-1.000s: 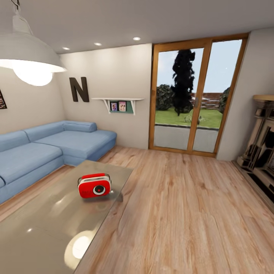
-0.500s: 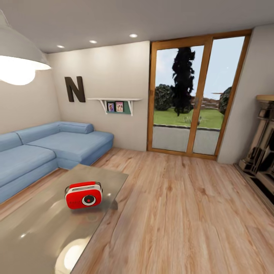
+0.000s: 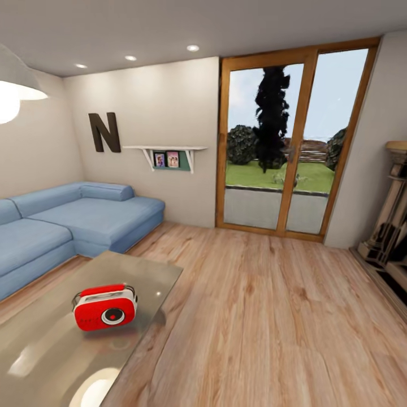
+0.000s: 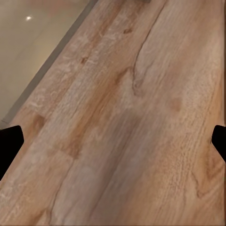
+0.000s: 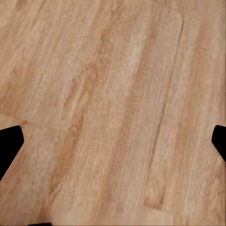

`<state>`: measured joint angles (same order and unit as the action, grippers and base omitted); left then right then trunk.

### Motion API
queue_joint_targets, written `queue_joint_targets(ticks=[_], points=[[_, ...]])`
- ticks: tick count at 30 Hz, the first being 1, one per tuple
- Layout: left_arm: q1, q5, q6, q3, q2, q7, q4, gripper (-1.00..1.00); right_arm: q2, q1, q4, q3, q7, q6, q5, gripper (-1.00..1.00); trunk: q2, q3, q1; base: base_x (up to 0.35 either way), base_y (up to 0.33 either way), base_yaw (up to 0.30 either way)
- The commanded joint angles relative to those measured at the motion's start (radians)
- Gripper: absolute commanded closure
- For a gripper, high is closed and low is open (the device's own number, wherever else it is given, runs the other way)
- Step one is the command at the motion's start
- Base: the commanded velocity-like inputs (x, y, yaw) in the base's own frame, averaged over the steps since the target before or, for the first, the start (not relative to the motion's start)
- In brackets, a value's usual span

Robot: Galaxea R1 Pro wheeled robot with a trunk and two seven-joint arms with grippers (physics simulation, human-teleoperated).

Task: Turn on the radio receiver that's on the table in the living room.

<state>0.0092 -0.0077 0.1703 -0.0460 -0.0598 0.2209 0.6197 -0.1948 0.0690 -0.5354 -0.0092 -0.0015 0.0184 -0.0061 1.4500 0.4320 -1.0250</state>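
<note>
The red radio receiver (image 3: 105, 308), with white trim, a handle and a round dial, stands upright on the glossy grey-brown table (image 3: 51, 350) at the lower left of the head view. In the left wrist view my left gripper (image 4: 113, 141) is open over the wood floor, its dark fingertips (image 4: 10, 143) far apart and a corner of the table (image 4: 33, 42) at the edge. In the right wrist view my right gripper (image 5: 113, 141) is open above bare floorboards, with nothing between its fingertips (image 5: 9, 141).
A light-blue L-shaped sofa (image 3: 68, 220) lines the left wall under a black letter N (image 3: 103, 131) and a small shelf (image 3: 164, 155). A wood-framed glass door (image 3: 285, 141) is straight ahead. A fireplace surround (image 3: 390, 226) stands at the right. A pendant lamp (image 3: 11, 85) hangs at the upper left.
The whole head view has shifted: the radio, table and sofa have slid to the left and lower in the picture, and the lamp to the left, as the camera moved forward. The radio itself has not moved on the table.
</note>
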Motion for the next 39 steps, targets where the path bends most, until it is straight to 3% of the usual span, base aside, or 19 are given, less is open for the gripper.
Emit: queue_joint_targets(ticks=[1,22,30,39], points=[[0.0,0.0,0.0,0.0,0.0,0.0,0.0,-1.0,0.0,0.0,0.0,0.0,0.0,0.0,0.0,-1.0,0.0,0.0,0.0,0.316,-0.147,0.0],[0.0,0.0,0.0,0.0,0.0,0.0,0.0,-1.0,0.0,0.0,0.0,0.001,0.0,0.0,0.0,-1.0,0.0,0.0,0.0,0.316,-0.145,0.009],[0.0,0.0,0.0,0.0,0.0,0.0,0.0,-1.0,0.001,0.0,0.0,0.001,0.0,0.0,0.0,-1.0,0.0,0.0,0.0,0.307,-0.133,0.218],[0.0,0.0,0.0,0.0,0.0,0.0,0.0,-1.0,0.001,0.0,0.0,0.0,0.0,0.0,0.0,-1.0,0.0,0.0,0.0,0.059,-0.023,0.28]])
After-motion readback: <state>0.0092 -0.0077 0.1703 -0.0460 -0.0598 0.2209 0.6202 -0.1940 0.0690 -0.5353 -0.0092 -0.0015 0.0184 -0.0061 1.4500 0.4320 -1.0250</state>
